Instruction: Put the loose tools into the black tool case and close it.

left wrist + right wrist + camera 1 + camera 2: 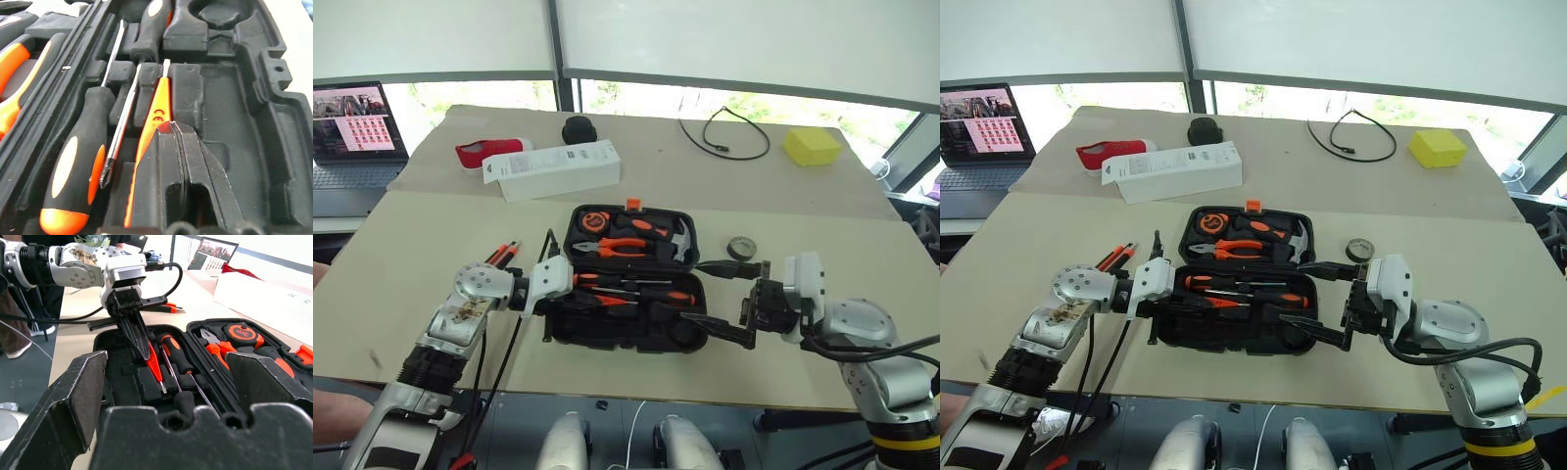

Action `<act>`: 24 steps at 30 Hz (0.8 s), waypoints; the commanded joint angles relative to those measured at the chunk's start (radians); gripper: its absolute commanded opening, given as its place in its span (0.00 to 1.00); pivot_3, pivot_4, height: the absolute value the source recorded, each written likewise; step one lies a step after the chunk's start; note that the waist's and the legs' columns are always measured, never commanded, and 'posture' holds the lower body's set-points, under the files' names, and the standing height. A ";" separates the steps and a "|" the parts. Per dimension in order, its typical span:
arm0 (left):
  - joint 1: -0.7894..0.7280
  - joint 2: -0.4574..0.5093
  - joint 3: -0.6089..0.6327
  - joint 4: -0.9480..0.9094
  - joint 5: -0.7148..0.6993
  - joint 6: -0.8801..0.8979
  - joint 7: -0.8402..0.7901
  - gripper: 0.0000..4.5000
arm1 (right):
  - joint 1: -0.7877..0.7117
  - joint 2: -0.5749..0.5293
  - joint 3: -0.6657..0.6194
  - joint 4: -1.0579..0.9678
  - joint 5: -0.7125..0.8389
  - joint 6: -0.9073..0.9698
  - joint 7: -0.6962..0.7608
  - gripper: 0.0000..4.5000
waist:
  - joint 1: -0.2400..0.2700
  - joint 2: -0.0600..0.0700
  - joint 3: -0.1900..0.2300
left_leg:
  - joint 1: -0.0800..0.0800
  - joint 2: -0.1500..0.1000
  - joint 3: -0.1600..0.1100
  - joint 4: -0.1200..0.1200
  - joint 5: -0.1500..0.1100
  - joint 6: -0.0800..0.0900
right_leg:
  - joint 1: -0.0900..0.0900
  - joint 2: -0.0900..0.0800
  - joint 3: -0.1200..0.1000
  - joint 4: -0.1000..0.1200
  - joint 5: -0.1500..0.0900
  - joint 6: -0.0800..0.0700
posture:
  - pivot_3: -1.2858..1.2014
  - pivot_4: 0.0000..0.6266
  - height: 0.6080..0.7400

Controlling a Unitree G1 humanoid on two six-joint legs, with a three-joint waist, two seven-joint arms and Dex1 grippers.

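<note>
The black tool case (570, 328) lies open at the middle of the table. Two screwdrivers (73, 169) (149, 29) and the slim orange tester pen (157, 105) rest in its moulded slots. My left gripper (172, 126) is shut, its tips down on the tester pen, reaching in from the case's left side (579, 292). My right gripper (690, 292) stands wide open at the case's right end, holding nothing. On the table left of the case lies the orange-black utility knife (502, 253). The small black tape roll (741, 248) sits to the right of the case.
Pliers (622, 247), a hammer (677, 235) and a tape measure (595, 221) fill the lid half. Behind the case are a white carton (553, 168), a red-white object (489, 152), a round black object (578, 129), a black cable (724, 132) and a yellow block (813, 145). A laptop (352, 132) stands far left.
</note>
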 commanded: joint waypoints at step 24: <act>0.550 0.004 0.685 -0.248 -0.297 0.021 0.225 0.34 | 0.114 -0.013 -0.139 0.046 -0.019 -0.177 0.068 1.00 | -0.025 0.001 0.000 | 0.002 0.002 0.000 -0.003 0.000 0.000 | -0.002 -0.001 0.001 0.002 -0.001 -0.002 | 0.52 0.24 1.00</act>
